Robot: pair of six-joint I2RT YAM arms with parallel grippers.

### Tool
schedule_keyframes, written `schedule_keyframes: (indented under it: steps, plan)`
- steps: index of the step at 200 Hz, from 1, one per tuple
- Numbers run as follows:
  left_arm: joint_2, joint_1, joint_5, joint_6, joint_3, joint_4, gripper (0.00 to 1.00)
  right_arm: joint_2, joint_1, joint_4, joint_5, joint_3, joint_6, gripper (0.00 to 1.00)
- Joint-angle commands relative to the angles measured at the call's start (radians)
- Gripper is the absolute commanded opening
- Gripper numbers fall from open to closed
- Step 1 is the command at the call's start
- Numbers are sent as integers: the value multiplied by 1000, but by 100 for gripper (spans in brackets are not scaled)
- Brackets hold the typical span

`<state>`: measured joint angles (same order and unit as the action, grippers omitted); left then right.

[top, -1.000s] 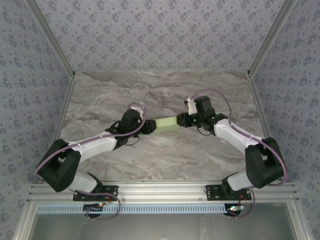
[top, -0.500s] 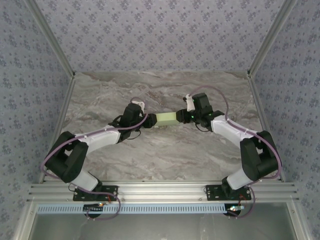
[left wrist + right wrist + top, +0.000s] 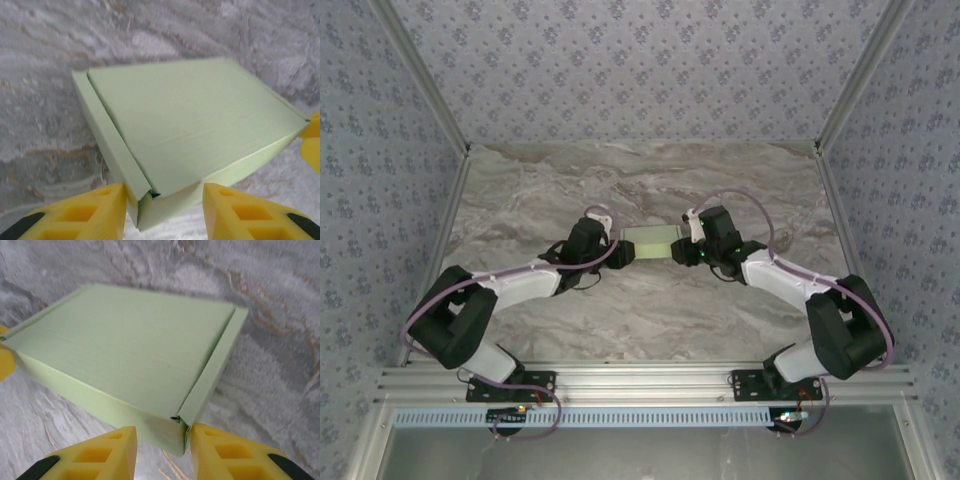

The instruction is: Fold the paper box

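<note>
The paper box looks nearly done. It is a closed, flat rectangular box with its lid panel down, held tilted above the middle of the marble-patterned table, between the two arms. The left gripper is at its left end and the right gripper at its right end.

What seems left is seating the ends. In each wrist view a narrow end flap stands slightly proud of the lid, and a small dark gap shows at the corner where it meets the side wall.

Each gripper has its yellow fingers partway apart with a near corner of the box wedged between them and card against both inner faces. This reads as a pinch on the box at each end.

The overhead view gives the layout, with the box spanning from one gripper to the other, but none of the seams. The wrist views show the flap edges and corner gaps, and the left wrist view also catches the right gripper's fingertips at the box's other end. The box is lifted off the table.
</note>
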<state>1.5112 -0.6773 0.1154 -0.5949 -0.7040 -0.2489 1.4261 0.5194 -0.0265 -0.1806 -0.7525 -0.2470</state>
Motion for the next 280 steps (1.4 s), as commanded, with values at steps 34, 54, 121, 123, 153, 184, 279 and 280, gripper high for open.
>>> schedule_keyframes:
  steps: [34, 54, 121, 123, 153, 184, 279, 280]
  plan:
    - [41, -52, 35, 15, 12, -45, 44, -6, 47, 42, 3, 48, 33, 34]
    - [58, -53, 19, 17, 14, -41, 44, 19, 51, 24, 18, 49, 44, 35]
    - [-9, -55, -19, 66, 19, 19, 62, -26, 50, -88, 94, 24, 87, 47]
    - [-14, -55, -18, 67, 18, 21, 62, -31, 49, -90, 94, 21, 87, 47]
    - [-59, -38, -26, 93, 14, 46, 67, -59, 32, -125, 90, -19, 90, 51]
    - [-64, 17, 0, 68, 10, 45, 68, -40, -21, -107, 55, -40, 38, 54]
    - [147, 98, 118, -19, -121, 23, 62, 180, -104, 30, -158, -97, -110, 53]
    - [148, 99, 119, -19, -123, 22, 62, 181, -104, 30, -159, -97, -110, 53]
